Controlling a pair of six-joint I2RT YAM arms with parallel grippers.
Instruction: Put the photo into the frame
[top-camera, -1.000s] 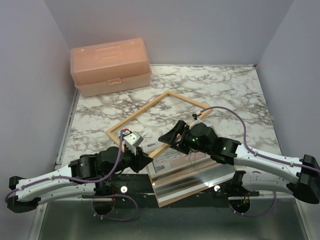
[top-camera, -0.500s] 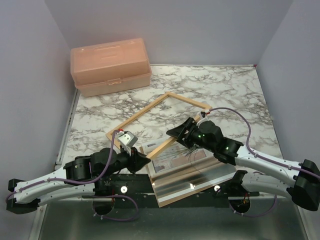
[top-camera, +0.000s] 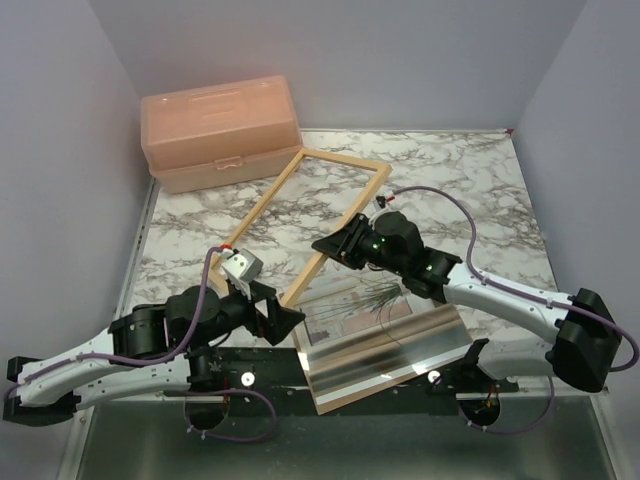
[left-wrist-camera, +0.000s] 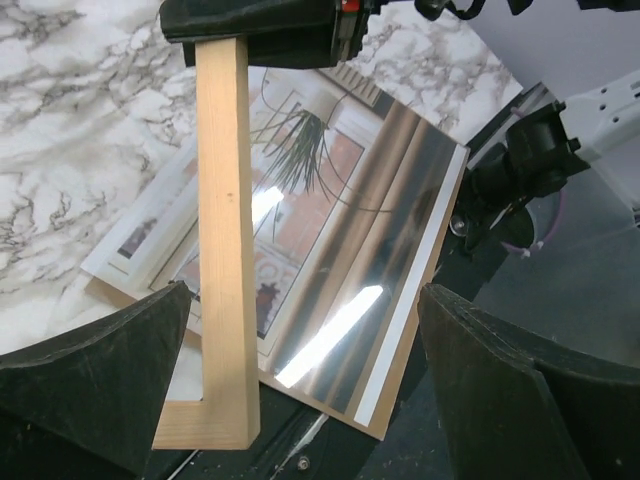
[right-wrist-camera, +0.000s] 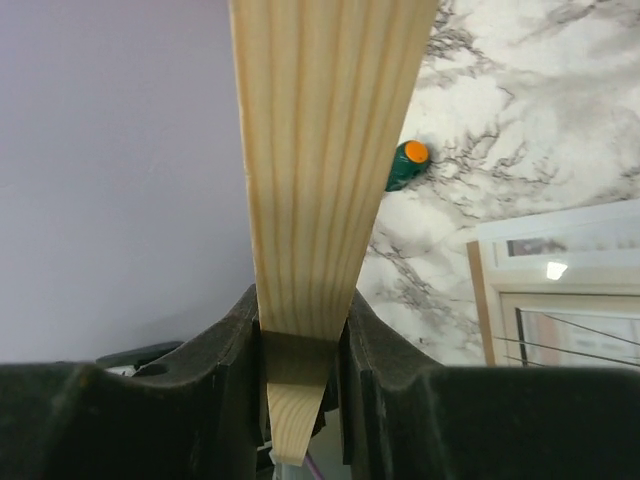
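Note:
The frame (top-camera: 268, 198), thin light-wood bars, is tilted up off the marble table. My right gripper (top-camera: 332, 248) is shut on its right bar; in the right wrist view the bar (right-wrist-camera: 322, 150) sits clamped in the gripper (right-wrist-camera: 300, 370). My left gripper (top-camera: 286, 318) stands open at the frame's near corner (left-wrist-camera: 205, 425), whose bar passes close to the left finger (left-wrist-camera: 90, 375) of the gripper (left-wrist-camera: 300, 390) without being pinched. The photo (top-camera: 355, 300) of a spiky plant lies flat, picture up, and is also visible from the left wrist (left-wrist-camera: 290, 170) and the right wrist (right-wrist-camera: 570, 290).
A reflective glass sheet (top-camera: 395, 345) covers the photo's near part, on a brown backing board (top-camera: 335, 398) at the table's front edge. A peach toolbox (top-camera: 220, 130) stands at the back left. A small green and orange object (right-wrist-camera: 407, 165) sits on the marble.
The left gripper has opened and let go of the frame's near corner. The right gripper has shut on the right bar, and the frame has swung up and toward the toolbox.

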